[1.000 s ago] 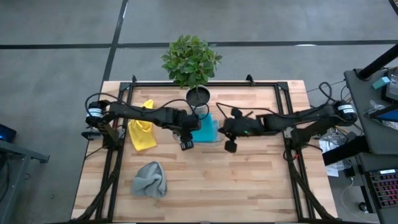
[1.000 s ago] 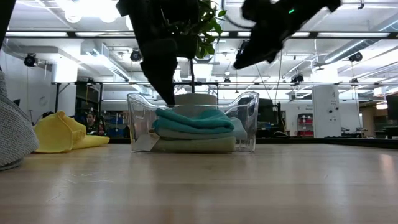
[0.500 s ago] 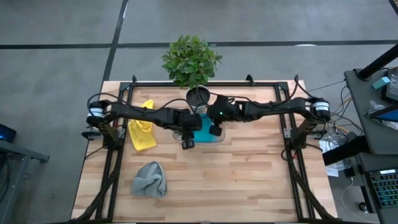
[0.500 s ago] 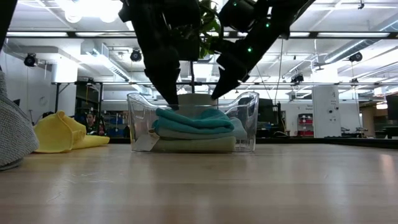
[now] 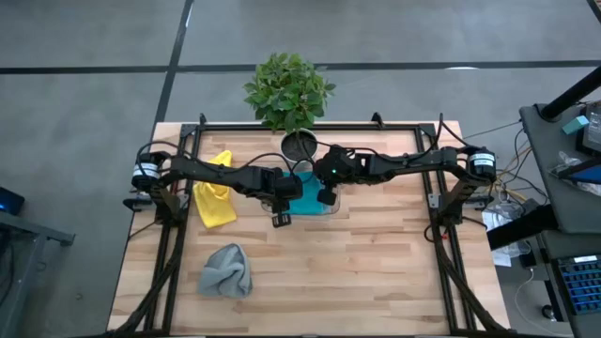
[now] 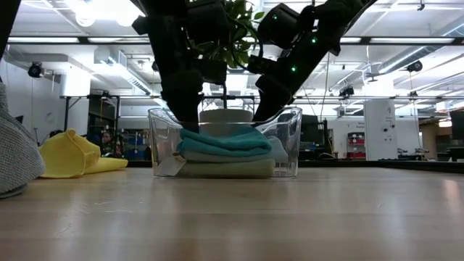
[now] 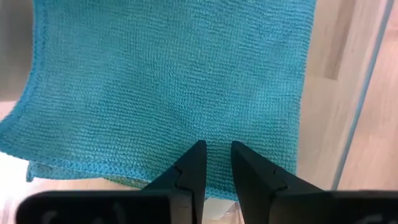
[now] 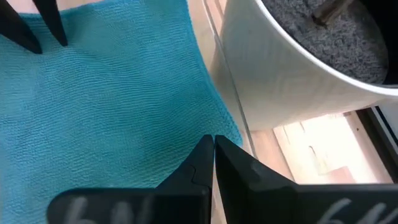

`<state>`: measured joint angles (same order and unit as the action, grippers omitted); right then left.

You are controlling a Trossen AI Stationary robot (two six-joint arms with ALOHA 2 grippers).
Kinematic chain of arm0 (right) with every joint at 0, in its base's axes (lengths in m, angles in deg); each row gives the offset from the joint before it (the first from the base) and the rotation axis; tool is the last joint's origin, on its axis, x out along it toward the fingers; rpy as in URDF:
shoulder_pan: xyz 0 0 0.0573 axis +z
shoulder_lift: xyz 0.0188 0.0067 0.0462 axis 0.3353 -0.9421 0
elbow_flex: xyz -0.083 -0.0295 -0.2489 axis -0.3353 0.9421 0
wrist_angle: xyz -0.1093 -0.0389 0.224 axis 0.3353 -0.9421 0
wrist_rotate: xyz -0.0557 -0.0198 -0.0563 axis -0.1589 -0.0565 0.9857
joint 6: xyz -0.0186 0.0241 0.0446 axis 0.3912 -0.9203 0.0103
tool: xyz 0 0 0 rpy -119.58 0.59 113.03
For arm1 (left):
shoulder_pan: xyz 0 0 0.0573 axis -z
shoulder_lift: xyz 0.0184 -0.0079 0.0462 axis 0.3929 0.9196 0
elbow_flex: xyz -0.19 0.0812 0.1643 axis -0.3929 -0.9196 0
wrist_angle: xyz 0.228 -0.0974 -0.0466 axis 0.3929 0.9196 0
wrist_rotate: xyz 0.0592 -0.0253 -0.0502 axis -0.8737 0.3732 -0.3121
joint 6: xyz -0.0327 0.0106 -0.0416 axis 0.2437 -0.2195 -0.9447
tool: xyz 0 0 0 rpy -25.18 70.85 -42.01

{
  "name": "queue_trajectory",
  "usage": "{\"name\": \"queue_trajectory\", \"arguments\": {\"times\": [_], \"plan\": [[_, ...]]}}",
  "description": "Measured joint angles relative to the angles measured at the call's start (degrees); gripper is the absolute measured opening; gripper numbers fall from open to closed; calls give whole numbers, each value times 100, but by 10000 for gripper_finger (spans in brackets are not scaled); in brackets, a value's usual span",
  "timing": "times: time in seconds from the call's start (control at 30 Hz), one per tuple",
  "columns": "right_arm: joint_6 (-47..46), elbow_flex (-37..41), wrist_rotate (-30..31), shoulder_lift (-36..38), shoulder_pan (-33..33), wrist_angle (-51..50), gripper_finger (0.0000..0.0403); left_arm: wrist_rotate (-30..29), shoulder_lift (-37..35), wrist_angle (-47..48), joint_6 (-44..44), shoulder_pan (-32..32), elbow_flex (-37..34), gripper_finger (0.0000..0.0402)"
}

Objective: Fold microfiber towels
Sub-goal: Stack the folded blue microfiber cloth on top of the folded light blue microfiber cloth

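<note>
A clear tray point(image 6: 288, 145) near the table's far middle holds a stack of folded towels, a teal towel point(image 6: 225, 139) on top and a sage green towel point(image 6: 225, 168) at the bottom. My left gripper point(image 7: 216, 149) reaches down into the tray at the teal towel's left part, its fingers narrowly apart. My right gripper point(image 8: 213, 142) is shut and points at the teal towel's far right edge point(image 8: 217, 124), beside the white pot point(image 8: 292, 68). A yellow towel point(image 5: 214, 192) and a grey towel point(image 5: 225, 270) lie crumpled on the table at the left. My left gripper's fingertips point(image 7: 198, 148) reach the teal towel's top face point(image 7: 216, 134) from above, slanting. A narrow flat strip of cloth shows between them. The towel lies flat on the stack. My right gripper: I cannot tell whether its shut tips touch the towel's edge.
A potted plant point(image 5: 288, 89) stands right behind the tray, its pot close to my right gripper. The tray's clear walls point(image 7: 367, 93) hem in both grippers. Bare wood lies in front of the tray, toward the near edge point(image 5: 376, 272).
My right gripper has come down into the tray at the teal towel's right end. My left gripper has sunk a little toward the towel's top. The towels have kept still.
</note>
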<state>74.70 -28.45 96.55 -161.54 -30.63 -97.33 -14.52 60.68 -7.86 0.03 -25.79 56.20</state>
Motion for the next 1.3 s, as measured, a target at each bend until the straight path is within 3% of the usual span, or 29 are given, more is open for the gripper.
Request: {"name": "queue_trajectory", "arguments": {"times": [0.43, 0.5, 0.63, 0.7, 1.3], "plan": [[-10, -9, 2, 204, 1, 54, 9, -24, -308, 53, 116, 0, 38, 58], [-8, -6, 2, 207, 1, 100, 9, -285, -448, 50, 235, -1, 38, 58], [7, -4, 0, 64, 1, 362, 9, -1522, -525, 50, 351, -26, 27, 58], [38, -7, -1, -50, 1, 504, 9, -1860, -525, 30, 404, -84, 19, 58], [1, -4, 6, -401, 1, 333, 9, -1912, -21, 6, 469, -297, -111, 58]]}}
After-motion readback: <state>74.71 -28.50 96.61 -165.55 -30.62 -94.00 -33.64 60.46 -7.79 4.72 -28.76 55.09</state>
